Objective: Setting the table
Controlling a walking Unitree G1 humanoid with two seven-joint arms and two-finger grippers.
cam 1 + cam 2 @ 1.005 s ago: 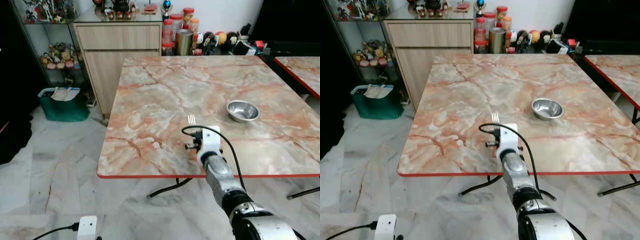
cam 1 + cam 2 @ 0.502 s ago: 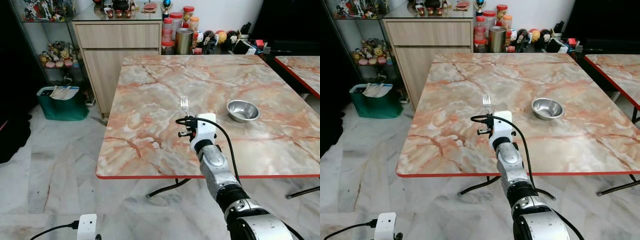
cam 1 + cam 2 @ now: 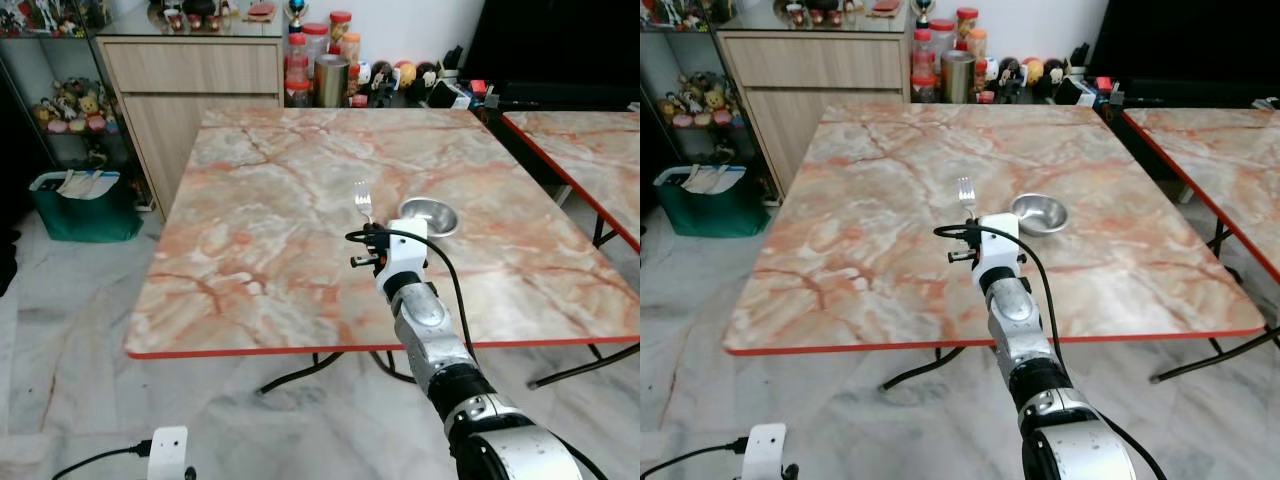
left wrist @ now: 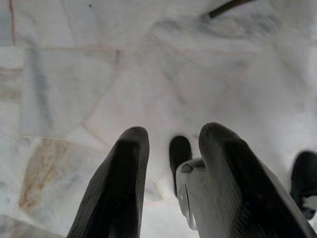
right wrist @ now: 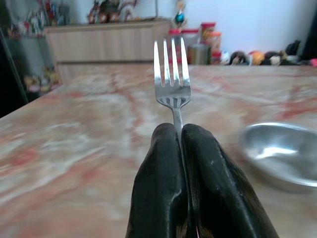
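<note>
I observe my right claw (image 5: pixel 181 144) extended over the near half of the square pink-and-orange marbled bench with a red edge (image 3: pixel 260 200), its two black fingers (image 5: pixel 161 178) pressed together on the handle of a silver metal fork (image 5: pixel 172 74). The fork stands out beyond the fingertips with its four tines pointing away from me, toward the far side of the bench; from the head cameras its tines (image 3: pixel 362 200) sit just ahead of the white wrist housing. A round shallow stainless steel bowl (image 3: pixel 428 215) rests upright on the bench, just beside the fork and to its right, not touching it. A second marbled bench with a red edge (image 3: pixel 590 150) stands to the right, apart from the first. Beyond the far edge I note a light wooden cabinet (image 3: pixel 195 90) with jars and small figures (image 3: pixel 330 75) ranged along the wall beside it, and a green bin holding papers (image 3: pixel 75 205) on the pale marble floor (image 3: pixel 60 330) to the left. My left claw (image 4: pixel 171 173) hangs low over that floor, its fingers parted with a gap between them and holding nothing. Its small white housing with a black cable (image 3: pixel 168 450) shows at the bottom of the head views.
</note>
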